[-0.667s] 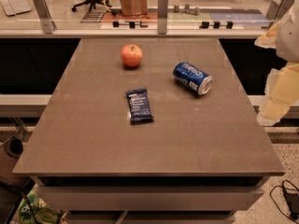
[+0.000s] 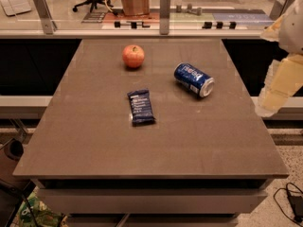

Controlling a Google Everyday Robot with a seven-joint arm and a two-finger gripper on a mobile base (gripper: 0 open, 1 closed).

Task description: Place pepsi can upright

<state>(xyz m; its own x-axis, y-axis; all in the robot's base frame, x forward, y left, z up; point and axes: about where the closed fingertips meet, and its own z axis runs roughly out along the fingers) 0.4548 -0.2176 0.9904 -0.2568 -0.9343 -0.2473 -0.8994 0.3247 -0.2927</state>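
Note:
The pepsi can [image 2: 193,79] is blue with white lettering and silver ends. It lies on its side on the brown table [image 2: 151,145], right of centre, with its silver end facing front right. My gripper [image 2: 268,104] hangs at the right edge of the camera view, just off the table's right side. It is well apart from the can, to its right and slightly nearer the front. Nothing shows in it.
A red apple [image 2: 133,56] stands at the back of the table, left of the can. A flat dark-blue snack packet [image 2: 141,107] lies near the middle. A glass partition with posts [image 2: 164,11] runs behind the table. Cables [image 2: 293,202] lie on the floor at front right.

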